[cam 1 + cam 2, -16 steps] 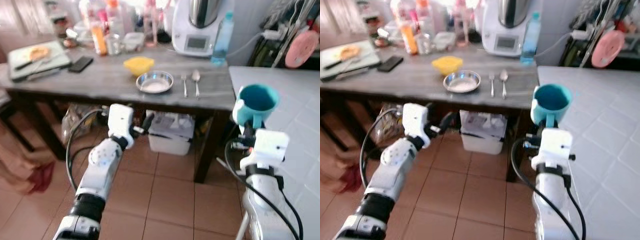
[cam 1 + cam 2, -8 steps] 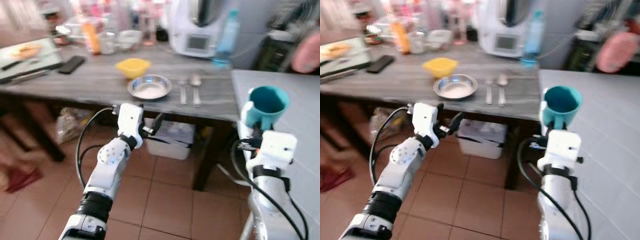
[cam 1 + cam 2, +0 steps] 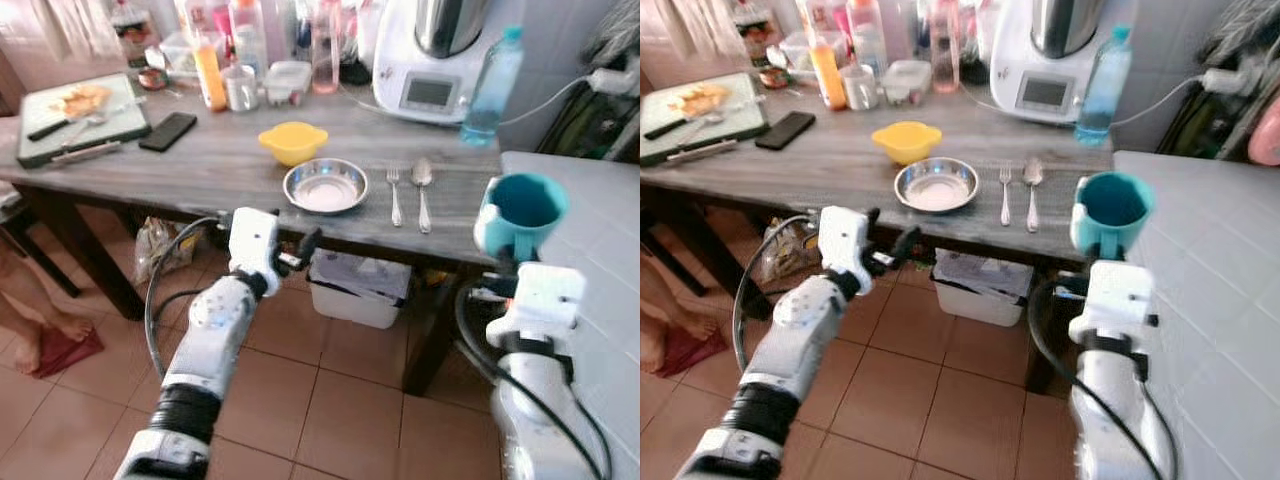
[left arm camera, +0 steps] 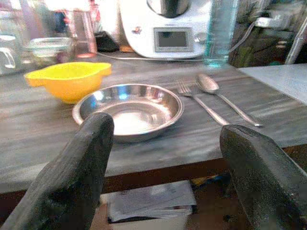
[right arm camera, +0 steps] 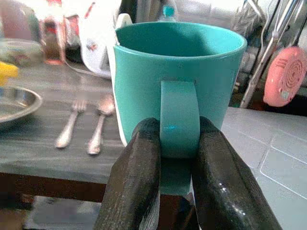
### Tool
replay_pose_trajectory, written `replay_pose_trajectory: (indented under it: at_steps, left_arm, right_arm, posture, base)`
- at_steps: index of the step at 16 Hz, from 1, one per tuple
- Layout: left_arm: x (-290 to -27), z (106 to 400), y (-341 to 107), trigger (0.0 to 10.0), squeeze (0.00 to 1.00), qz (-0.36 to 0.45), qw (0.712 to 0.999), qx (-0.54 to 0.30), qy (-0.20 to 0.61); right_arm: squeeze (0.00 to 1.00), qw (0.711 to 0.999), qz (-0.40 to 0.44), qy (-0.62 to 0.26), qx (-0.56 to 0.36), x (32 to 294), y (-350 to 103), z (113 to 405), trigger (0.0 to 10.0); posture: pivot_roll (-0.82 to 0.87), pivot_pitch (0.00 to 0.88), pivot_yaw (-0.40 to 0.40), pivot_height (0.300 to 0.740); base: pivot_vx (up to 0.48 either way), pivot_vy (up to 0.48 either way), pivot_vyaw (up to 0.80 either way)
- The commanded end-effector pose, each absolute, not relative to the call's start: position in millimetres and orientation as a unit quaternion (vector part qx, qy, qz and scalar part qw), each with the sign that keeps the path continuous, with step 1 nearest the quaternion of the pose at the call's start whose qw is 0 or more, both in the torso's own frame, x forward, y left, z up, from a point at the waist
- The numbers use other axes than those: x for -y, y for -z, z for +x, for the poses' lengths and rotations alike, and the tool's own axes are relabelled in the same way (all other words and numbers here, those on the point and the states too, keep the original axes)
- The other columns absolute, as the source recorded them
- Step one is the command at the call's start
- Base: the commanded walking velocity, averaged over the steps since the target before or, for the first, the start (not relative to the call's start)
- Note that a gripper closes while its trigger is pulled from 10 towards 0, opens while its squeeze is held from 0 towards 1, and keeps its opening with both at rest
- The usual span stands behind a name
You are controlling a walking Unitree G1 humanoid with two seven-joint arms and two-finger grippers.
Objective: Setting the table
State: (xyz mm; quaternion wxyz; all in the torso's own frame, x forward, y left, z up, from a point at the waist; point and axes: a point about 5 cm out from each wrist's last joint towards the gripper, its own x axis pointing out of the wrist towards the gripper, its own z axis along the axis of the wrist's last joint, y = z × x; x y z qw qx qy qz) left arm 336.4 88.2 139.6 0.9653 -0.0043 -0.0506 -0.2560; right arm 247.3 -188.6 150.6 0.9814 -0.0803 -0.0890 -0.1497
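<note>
Right tool (image 5: 175, 158) pinched the teal mug (image 3: 520, 212) by its handle, upright for placing beside the spoon (image 3: 423, 180) on worktop (image 3: 200, 165); left tool (image 4: 163, 158) empty, fingers spread.

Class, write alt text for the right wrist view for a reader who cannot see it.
The right claw grips a teal mug by its handle, upright, in front of a grey table. On the table lie a fork and spoon side by side.

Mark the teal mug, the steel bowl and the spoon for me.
teal mug (image 5: 177, 72): right wrist view, outer wall above the handle.
steel bowl (image 3: 325, 186): left eye view, inside bottom.
spoon (image 3: 423, 172): left eye view, its bowl end.
</note>
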Motion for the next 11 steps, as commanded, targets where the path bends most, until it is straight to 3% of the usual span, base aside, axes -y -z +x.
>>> replay_pose_trajectory:
  at_steps: [1, 7, 11]
  left_arm:
    - [-97.5, 338.1, -140.1, 10.0, 0.0, 0.003, 0.968, 0.048, 0.245]
    - [-98.1, 336.9, -138.6, 10.0, 0.0, 0.007, 0.968, 0.046, 0.247]
    - [-97.4, 335.8, -136.1, 10.0, 0.0, 0.008, 0.967, 0.04, 0.25]
  right_arm:
    - [0.0, 0.981, -0.079, 0.139, 0.106, 182.7, -157.4, 248.6, 10.0]
    - [0.0, 0.982, -0.08, 0.137, 0.107, 182.2, -157.6, 249.4, 10.0]
    - [0.0, 0.982, -0.081, 0.137, 0.106, 181.9, -156.9, 249.2, 10.0]
  posture:
    - [0.06, 0.076, 0.029, 0.74]
    - [0.06, 0.076, 0.029, 0.74]
    - [0.07, 0.075, 0.027, 0.74]
  base:
    - [0.292, 0.368, 0.0]
    - [0.268, 0.399, 0.0]
    - [0.188, 0.181, 0.0]
